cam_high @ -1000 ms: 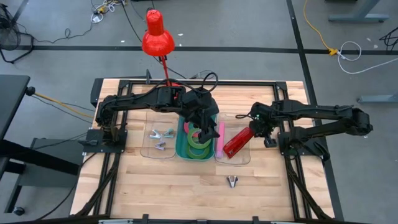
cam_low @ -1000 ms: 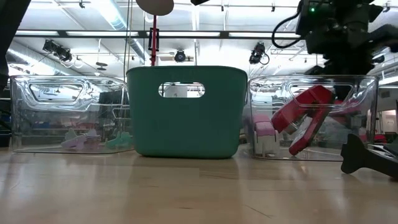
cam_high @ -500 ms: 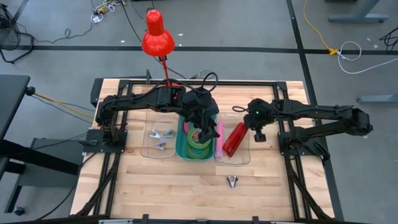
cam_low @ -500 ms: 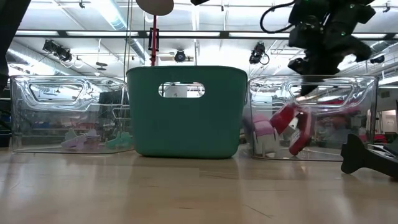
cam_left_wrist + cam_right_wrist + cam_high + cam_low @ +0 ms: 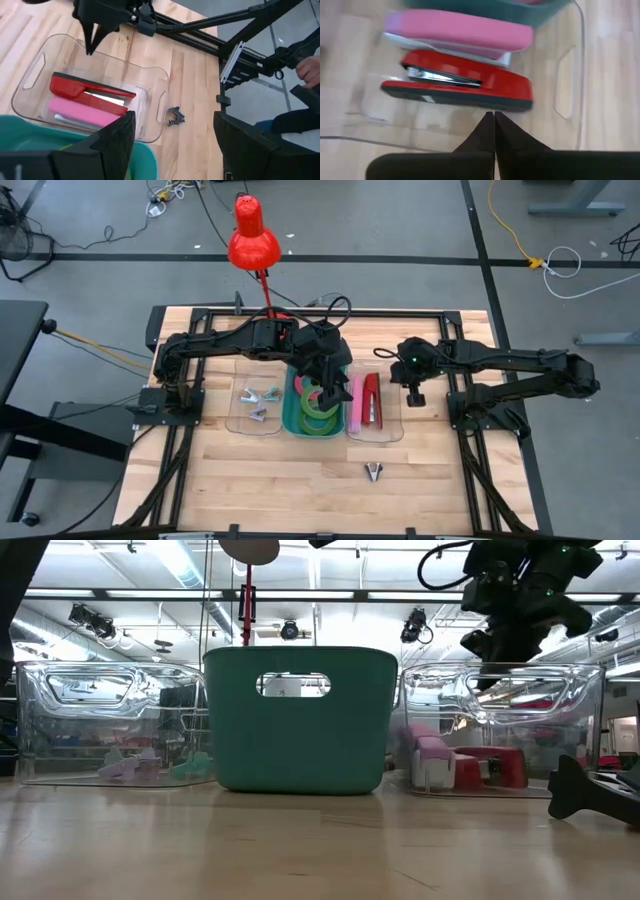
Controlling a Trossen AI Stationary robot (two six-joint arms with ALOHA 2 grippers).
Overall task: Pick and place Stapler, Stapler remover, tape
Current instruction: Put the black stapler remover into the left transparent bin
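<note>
Red stapler lies flat in the clear bin just right of the green basket, touching nothing above it. Pink stapler sits in the same bin, between the red one and the basket wall, the two side by side.

Right tool hangs above the bin's outer edge, on the side away from the basket, fingers pressed together and empty; right wrist view shows the two tips meeting in a point over the red stapler and pink stapler. Low view has it raised above the bin rim.

Left tool is high above the green basket. Left wrist view shows its fingers spread wide, nothing between them.

Green tape rolls lie inside the basket, partly hidden by the left arm.

Second clear bin just left of the basket holds several small staple removers, pale pink and teal ones in the low view.

One dark staple remover sits loose on the wooden worktop, near the stapler bin on its front side, well apart from the basket; also seen in the left wrist view.

Red lamp stands behind the basket at the worktop's back edge.

A person's hand shows at the edge of the left wrist view, off the worktop.
</note>
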